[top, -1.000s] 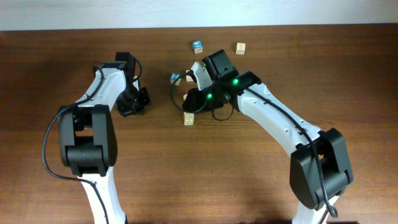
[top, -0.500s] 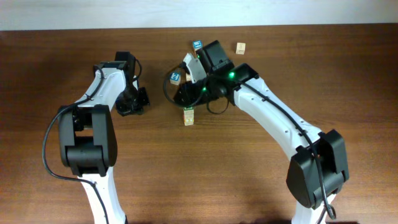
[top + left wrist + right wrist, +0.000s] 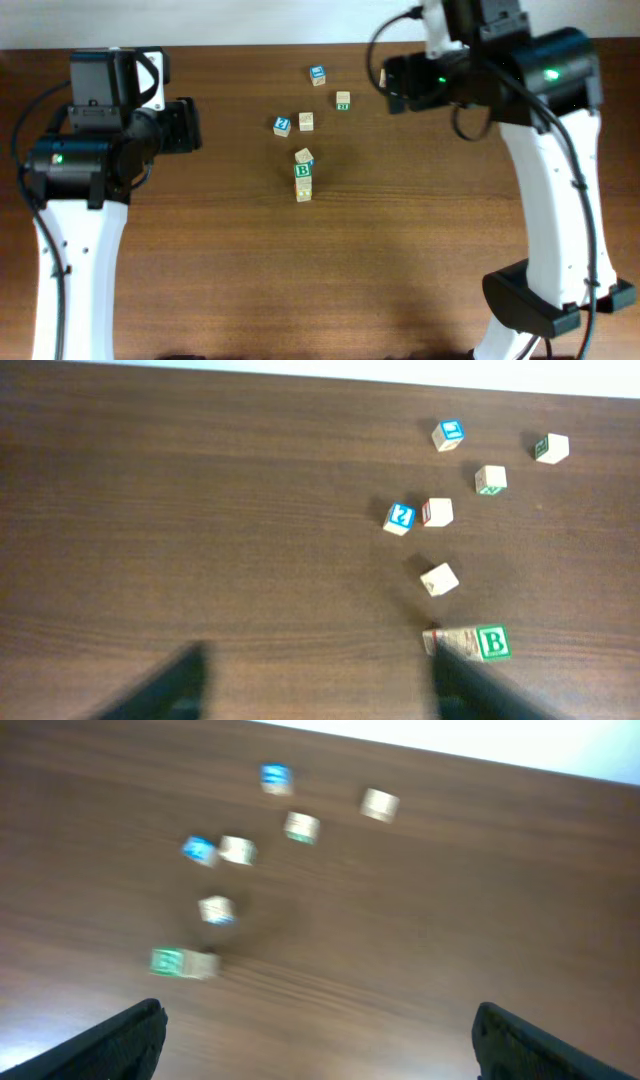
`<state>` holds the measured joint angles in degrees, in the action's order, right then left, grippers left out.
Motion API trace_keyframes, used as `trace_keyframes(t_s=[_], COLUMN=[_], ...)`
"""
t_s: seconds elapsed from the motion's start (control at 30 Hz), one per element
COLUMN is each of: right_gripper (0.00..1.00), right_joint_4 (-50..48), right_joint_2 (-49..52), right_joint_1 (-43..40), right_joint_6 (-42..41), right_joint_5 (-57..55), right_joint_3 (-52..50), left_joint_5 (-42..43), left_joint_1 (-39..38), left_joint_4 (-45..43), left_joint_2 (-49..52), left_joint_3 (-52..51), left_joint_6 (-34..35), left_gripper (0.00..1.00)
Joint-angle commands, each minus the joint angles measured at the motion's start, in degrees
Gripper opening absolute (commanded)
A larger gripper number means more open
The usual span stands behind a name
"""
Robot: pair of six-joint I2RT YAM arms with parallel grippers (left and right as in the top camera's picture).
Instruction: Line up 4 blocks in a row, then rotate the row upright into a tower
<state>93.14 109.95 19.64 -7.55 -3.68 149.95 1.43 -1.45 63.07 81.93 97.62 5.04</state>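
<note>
A short column of pale blocks stands mid-table, its top face a green "B". Just behind it lies a tilted pale block, also seen in the left wrist view. Farther back are another pale block and one with green print. My left gripper is open, empty and high above the table's left side. My right gripper is wide open, empty and raised at the back right. The right wrist view is blurred.
Two cubes with blue tops lie among the pale ones. One more pale cube with a dark green side sits at the far right of the group, mostly under my right arm in the overhead view.
My right gripper has opened, let go at the column and swung up and back to the right. My left arm has lifted off the table and opened. The column now shows the "B" on top.
</note>
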Motion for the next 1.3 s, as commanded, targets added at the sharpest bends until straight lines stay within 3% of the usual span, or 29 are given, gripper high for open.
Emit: trace_keyframes(t_s=[0.0,0.27,0.5,0.53,0.6,0.67,0.77,0.83,0.97,1.07,1.17,1.27], right_gripper=[0.98,0.98,0.98,0.98,0.98,0.98,0.98,0.98,0.98,0.98,0.98,0.98], right_joint_4=[4.20,4.15,3.30,1.60,-6.43,-17.64,-35.60,-52.87,-78.09,-88.98,-91.97,-91.97], right_joint_2=[-3.96,-19.91,-19.45,-19.58,-21.81,-27.26,-38.42,-49.83,-72.46,-85.83,-99.84,-106.27], right_joint_1=[-0.55,-0.55,-3.58,-5.75,-10.25,-12.94,-14.53,-16.48,-17.16,-17.14,-17.05,-17.05], right_joint_6=[-2.60,-3.87,-3.21,-2.36,8.81,14.23,14.21,14.21,14.21,14.19,14.19,14.19], right_joint_5=[-13.25,-9.42,-17.27,-14.75,-3.80,0.74,1.14,3.39,3.50,3.52,3.87,3.96], right_joint_3=[3.69,3.72,3.13,1.73,-4.74,-17.68,-42.12,-65.35,-105.42,-125.33,-139.58,-144.45], left_joint_5=[-0.37,-0.37,-0.37,-0.37,-0.37,-0.37,-0.37,-0.37,-0.37,-0.37,-0.37,-0.37], left_joint_1=[0.35,0.35,0.35,0.35,0.35,0.35,0.35,0.35,0.35,0.35,0.35,0.35], left_joint_4=[1.77,2.64,2.64,2.64,2.64,2.64,2.64,2.64,2.64,2.64,2.64,2.64], left_joint_2=[-1.92,-1.92,-1.92,-1.92,-1.92,-1.92,-1.92,-1.92,-1.92,-1.92,-1.92,-1.92], left_joint_3=[0.31,0.28,0.28,0.28,0.28,0.28,0.28,0.28,0.28,0.28,0.28,0.28], left_joint_6=[-1.92,-1.92,-1.92,-1.90,-1.92,-1.92,-1.90,-1.92,-1.92,-1.92,-1.92,-1.92], left_gripper=[0.99,0.99,0.99,0.99,0.99,0.99,0.99,0.99,0.99,0.99,0.99,0.99])
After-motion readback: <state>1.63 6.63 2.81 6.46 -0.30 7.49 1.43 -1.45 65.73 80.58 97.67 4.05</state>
